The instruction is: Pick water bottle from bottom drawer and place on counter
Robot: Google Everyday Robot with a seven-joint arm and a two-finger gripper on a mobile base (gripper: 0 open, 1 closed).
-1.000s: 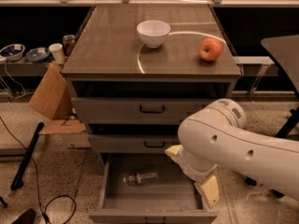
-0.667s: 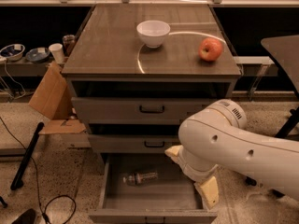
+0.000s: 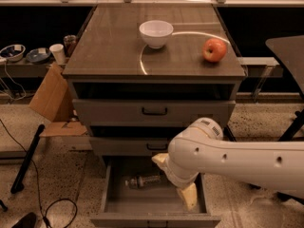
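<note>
My gripper (image 3: 173, 178) has slid closer to the water bottle (image 3: 142, 180), which lies inside the open bottom drawer (image 3: 111, 198). Jaws spread, holding nothing. I reckon the grab's next.

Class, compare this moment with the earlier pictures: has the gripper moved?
Yes. The gripper has shifted left, judged against the bottom drawer. It now sits nearer the water bottle lying in that drawer.
</note>
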